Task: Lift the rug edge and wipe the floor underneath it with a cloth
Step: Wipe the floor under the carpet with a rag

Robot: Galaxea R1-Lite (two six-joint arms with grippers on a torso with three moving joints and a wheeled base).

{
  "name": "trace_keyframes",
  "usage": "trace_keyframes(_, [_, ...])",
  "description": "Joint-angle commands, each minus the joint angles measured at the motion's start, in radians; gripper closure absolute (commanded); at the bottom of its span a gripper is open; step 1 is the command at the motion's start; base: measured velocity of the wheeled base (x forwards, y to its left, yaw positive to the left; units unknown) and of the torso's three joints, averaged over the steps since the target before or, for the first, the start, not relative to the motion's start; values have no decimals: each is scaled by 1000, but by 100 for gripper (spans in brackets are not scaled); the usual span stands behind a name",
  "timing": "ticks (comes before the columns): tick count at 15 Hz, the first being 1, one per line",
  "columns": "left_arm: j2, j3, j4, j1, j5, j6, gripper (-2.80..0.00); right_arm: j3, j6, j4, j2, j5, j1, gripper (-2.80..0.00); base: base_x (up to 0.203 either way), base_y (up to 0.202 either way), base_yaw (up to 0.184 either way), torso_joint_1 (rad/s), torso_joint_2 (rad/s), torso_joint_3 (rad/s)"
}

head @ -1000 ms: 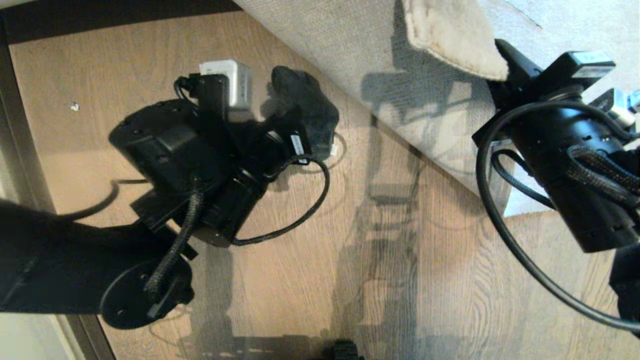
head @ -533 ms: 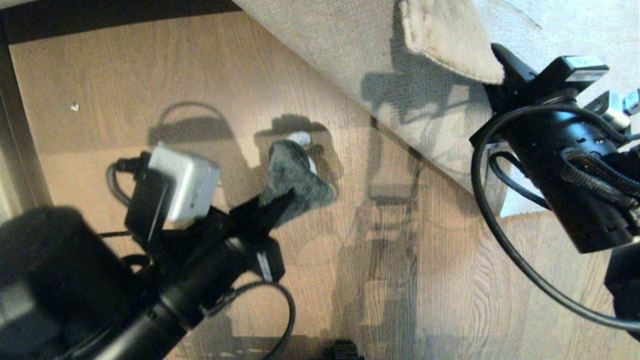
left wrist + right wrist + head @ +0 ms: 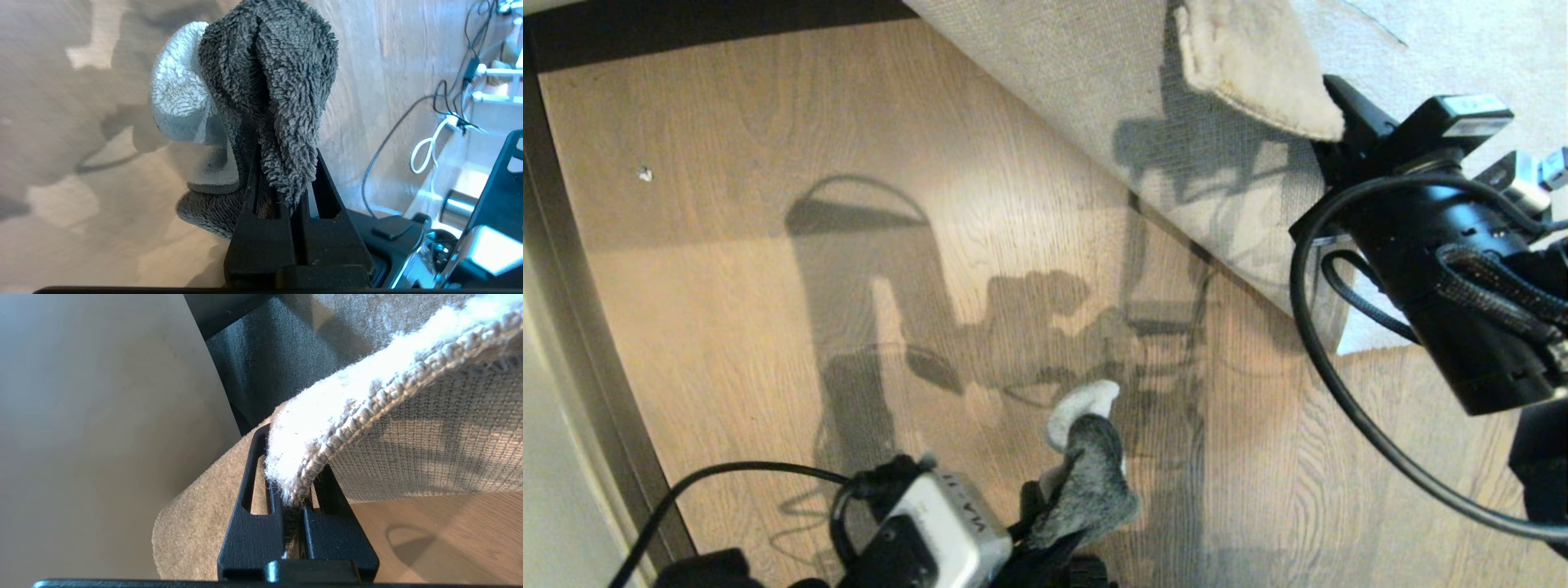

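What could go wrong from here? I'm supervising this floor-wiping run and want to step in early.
The right gripper pinches only the very edge of the grey rug with beige woven backing; it might slip and drop.

The dark grey fuzzy cloth, bunched in the left gripper, may wipe the brown wood-grain floor poorly.

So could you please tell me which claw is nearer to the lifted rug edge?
Right. The right claw is shut on the rug edge itself, holding it up; the left claw is away over bare floor, gripping the cloth.

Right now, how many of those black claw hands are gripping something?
2. The left gripper, low near the robot, pinches the cloth; the right gripper, off to the right, clamps the rug edge lifted off the floor.
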Motion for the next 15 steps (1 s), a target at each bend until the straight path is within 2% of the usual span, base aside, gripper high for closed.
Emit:
trace_keyframes(1, [195,-117,-7,-14,7,-16,0,0,5,-41,3,-2,-2,0,0,0,0,0,0,0])
trace_keyframes(4, [350,-250,-9,-14,39,-33,0,-6,9,-42,6,-1,-36,0,0,0,0,0,0,0])
trace_keyframes(6, [382,-313,-10,9,59,-78,0,-6,11,-42,6,11,-55,0,0,0,0,0,0,0])
trace_keyframes(8, [400,-372,-50,69,83,-93,0,-5,11,-42,5,19,-63,0,0,0,0,0,0,0])
trace_keyframes(11, [449,-515,-173,175,107,-95,0,-5,11,-42,6,19,-63,0,0,0,0,0,0,0])
trace_keyframes(15, [450,-642,-187,325,113,-95,0,-6,11,-42,16,19,-63,0,0,0,0,0,0,0])
